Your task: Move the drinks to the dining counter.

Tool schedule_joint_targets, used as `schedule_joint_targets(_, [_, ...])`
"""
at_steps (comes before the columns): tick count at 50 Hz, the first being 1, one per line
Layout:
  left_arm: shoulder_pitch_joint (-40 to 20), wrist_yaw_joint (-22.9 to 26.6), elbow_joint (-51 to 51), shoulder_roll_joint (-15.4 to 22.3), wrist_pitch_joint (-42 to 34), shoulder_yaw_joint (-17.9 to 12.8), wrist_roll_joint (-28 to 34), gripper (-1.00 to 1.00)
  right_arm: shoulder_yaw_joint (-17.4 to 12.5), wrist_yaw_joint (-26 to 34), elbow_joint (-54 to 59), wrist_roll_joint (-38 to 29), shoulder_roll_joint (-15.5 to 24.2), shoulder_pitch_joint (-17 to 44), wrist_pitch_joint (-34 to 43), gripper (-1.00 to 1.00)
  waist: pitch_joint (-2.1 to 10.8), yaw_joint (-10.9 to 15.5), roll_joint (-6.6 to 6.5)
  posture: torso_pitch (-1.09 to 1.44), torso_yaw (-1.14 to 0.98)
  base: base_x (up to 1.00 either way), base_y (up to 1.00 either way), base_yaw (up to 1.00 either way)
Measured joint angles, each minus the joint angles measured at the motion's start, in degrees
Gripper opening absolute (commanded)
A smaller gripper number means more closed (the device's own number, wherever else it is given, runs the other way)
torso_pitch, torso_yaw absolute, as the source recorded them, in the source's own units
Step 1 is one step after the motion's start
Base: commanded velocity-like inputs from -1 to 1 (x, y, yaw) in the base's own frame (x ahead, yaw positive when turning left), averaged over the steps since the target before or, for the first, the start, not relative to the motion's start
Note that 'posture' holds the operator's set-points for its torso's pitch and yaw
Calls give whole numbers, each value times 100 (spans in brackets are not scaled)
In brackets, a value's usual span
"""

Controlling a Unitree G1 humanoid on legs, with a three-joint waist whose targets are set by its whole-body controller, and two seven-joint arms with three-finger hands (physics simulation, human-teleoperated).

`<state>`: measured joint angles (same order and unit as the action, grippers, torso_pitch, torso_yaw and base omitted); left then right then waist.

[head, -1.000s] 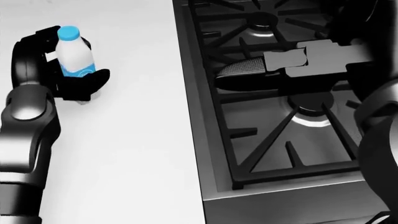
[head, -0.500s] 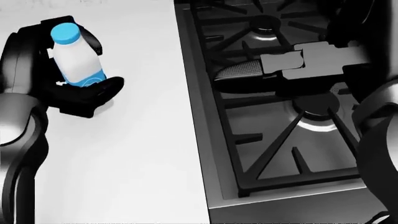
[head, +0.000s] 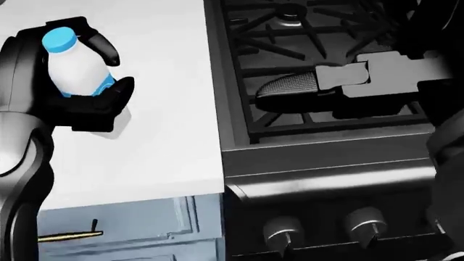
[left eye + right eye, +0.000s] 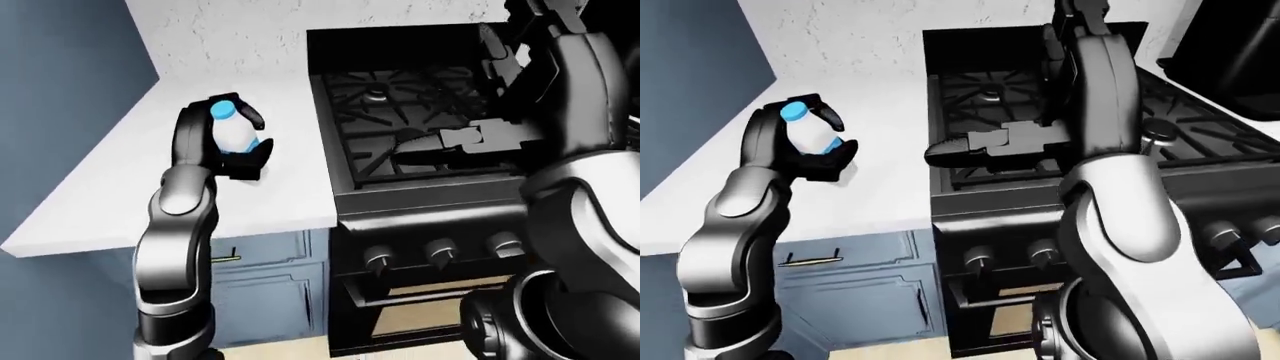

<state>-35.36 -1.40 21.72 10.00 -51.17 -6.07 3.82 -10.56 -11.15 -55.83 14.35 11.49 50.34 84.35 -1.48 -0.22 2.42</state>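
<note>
A small white bottle with a blue cap and blue label (image 3: 74,66) is held above the white counter (image 3: 159,136) at the left of the head view. My left hand (image 3: 80,81) is shut on the bottle, fingers curled round its body; the same bottle (image 4: 230,131) shows in the left-eye view. My right hand (image 3: 290,89) hovers over the black stove grates (image 3: 304,32), fingers stretched flat toward the left, holding nothing.
The black gas stove (image 4: 420,142) adjoins the counter on the right, with knobs (image 3: 283,228) along its face and an oven door below. Blue cabinet drawers with a brass handle (image 3: 69,235) sit under the counter. A blue wall (image 4: 60,90) bounds the left.
The whole picture has shifted: the camera pulled away, so the counter edge, cabinet and stove knobs now show. The bottle stays in my left hand, lifted off the counter.
</note>
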Motion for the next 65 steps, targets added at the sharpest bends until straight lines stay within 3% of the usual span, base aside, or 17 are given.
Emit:
schedule_joint_targets(4, [-17,50,158,-8,-246,51,-21,-100,-49,4,-102,-46,-93,0,160,100,-163,-67,-118,0,0,-73,50,0])
schedule_joint_targets(7, [-77,65,226,-45,-418,118,-23,-100,-299,66,-231,33,-304,82,322,100,-254,-198,-592,0,0,-7,33,67])
schedule_joint_targets(8, [-22,85,255,-63,-443,171,-47,-100,-345,63,-326,43,-338,-13,374,100,-409,-56,-561,0,0,0,0,100])
schedule_joint_targets(11, [33,114,304,-57,-609,180,-57,-100,-396,50,-264,70,-307,74,557,100,-223,-1,-698,0,0,0,0,100])
schedule_joint_targets(14, [-107,57,457,-13,-574,64,34,-100,-381,46,-233,99,-286,234,497,100,-121,131,-555,0,0,0,0,100])
schedule_joint_targets(21, [-107,21,661,0,-549,-23,166,-100,-308,80,-309,213,-302,344,543,100,-133,204,414,0,0,0,0,100])
schedule_joint_targets(24, [60,109,645,-63,-779,130,109,-100,-353,62,-414,180,-305,261,648,100,-216,196,142,0,0,0,0,100])
schedule_joint_targets(27, [-28,176,706,-62,-978,173,70,-100,-382,47,-352,120,-287,336,702,100,-305,87,-269,0,0,0,0,100])
schedule_joint_targets(28, [-63,181,760,-47,-970,153,74,-100,-374,44,-332,109,-286,381,715,100,-249,123,-438,0,0,0,0,100])
schedule_joint_targets(30, [-54,179,829,7,-914,65,99,-100,-307,51,-390,132,-346,311,735,100,-222,258,-542,0,0,0,0,100])
schedule_joint_targets(33, [-38,122,915,28,-949,-67,203,-100,-299,67,-348,212,-314,343,815,100,-113,345,-455,0,0,0,0,100])
schedule_joint_targets(39, [-39,141,996,-2,-881,-8,195,-100,-304,-33,-416,320,-298,331,661,100,-263,205,31,0,0,0,0,100])
schedule_joint_targets(42, [-27,157,958,-5,-877,-1,170,-100,-296,-88,-395,418,-288,327,635,100,-241,118,320,0,0,0,0,100])
schedule_joint_targets(47, [75,238,955,-44,-1023,118,65,-100,-365,-294,-389,530,-264,188,637,100,-189,135,170,0,0,0,0,100])
schedule_joint_targets(55, [-23,201,1130,45,-878,-18,69,-100,-270,-486,-372,723,-256,133,486,100,-131,109,-594,0,0,0,0,100])
schedule_joint_targets(58, [75,165,1055,94,-996,-152,121,-100,-148,-455,-343,846,-303,45,530,100,-147,272,-553,0,0,0,0,100])
schedule_joint_targets(65, [-11,169,1127,128,-1063,-159,95,-100,-218,-442,-416,839,-244,26,387,100,-187,222,-98,0,0,0,0,100])
